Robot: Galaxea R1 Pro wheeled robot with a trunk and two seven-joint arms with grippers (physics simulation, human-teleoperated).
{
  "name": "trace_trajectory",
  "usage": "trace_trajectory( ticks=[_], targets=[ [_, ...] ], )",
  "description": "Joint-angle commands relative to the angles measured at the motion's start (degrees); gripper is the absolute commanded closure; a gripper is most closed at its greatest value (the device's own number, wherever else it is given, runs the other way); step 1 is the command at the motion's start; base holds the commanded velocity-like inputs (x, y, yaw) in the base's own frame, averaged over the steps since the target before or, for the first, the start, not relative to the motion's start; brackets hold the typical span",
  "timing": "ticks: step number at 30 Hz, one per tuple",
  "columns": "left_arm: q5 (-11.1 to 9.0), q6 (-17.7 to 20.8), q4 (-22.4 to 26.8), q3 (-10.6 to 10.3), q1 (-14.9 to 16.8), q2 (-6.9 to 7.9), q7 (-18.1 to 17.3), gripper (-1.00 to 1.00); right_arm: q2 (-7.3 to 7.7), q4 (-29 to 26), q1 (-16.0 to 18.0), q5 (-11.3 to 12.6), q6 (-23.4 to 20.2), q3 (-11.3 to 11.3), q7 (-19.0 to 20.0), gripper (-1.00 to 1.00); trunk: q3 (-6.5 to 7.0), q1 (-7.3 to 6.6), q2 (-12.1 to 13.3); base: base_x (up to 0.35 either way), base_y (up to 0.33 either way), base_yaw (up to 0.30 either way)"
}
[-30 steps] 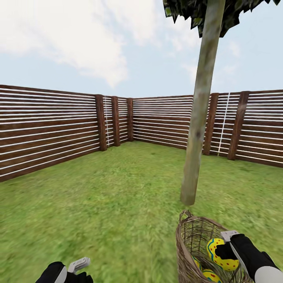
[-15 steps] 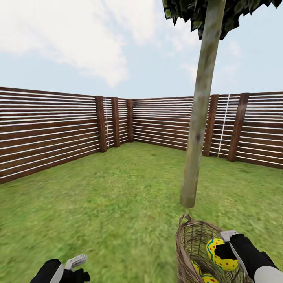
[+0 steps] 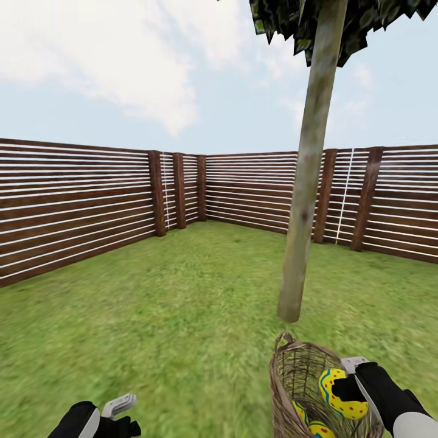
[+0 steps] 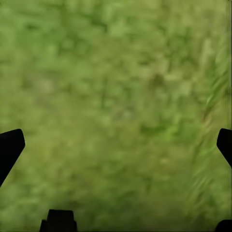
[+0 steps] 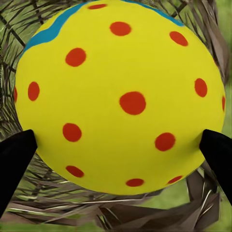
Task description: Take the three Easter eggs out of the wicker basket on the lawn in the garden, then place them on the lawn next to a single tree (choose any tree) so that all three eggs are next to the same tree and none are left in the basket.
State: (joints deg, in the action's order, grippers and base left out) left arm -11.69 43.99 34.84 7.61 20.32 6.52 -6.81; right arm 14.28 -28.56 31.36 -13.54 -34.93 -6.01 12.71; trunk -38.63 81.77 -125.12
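Little moved | right tool point(image 3: 348, 389) still grips egg point(image 3: 338, 392) above basket point(image 3: 292, 380) | left tool point(image 4: 116, 145) wide

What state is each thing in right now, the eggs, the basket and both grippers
Egg in the right gripper: gripped, held over the basket's mouth.
Other two eggs: lying low inside the basket.
Wicker basket: upright on the lawn by the tree.
Right gripper: shut on the egg.
Left gripper: open, empty, above grass.

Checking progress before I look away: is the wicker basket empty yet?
Not empty. Two eggs lie inside the basket; the right claw grips a third over it.
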Motion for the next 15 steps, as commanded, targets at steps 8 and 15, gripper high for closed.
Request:
trace_trajectory(
  ticks=[8,15],
  targets=[
    [0.1,0.3,0.1,0.2,0.0,-0.02,-0.2,-1.00,-0.04,-0.1,0.0,-0.6,-0.2,-0.3,0.5,1.00,1.37,-1.77,3.2,0.000,0.000,0.000],
    [-0.8,0.4,0.2,2.6,0.0,0.07,-0.3,-1.00,-0.04,-0.1,0.0,-0.6,-0.2,-0.3,0.5,1.00,2.63,-3.31,6.0,0.000,-0.026,0.000]
  ],
)
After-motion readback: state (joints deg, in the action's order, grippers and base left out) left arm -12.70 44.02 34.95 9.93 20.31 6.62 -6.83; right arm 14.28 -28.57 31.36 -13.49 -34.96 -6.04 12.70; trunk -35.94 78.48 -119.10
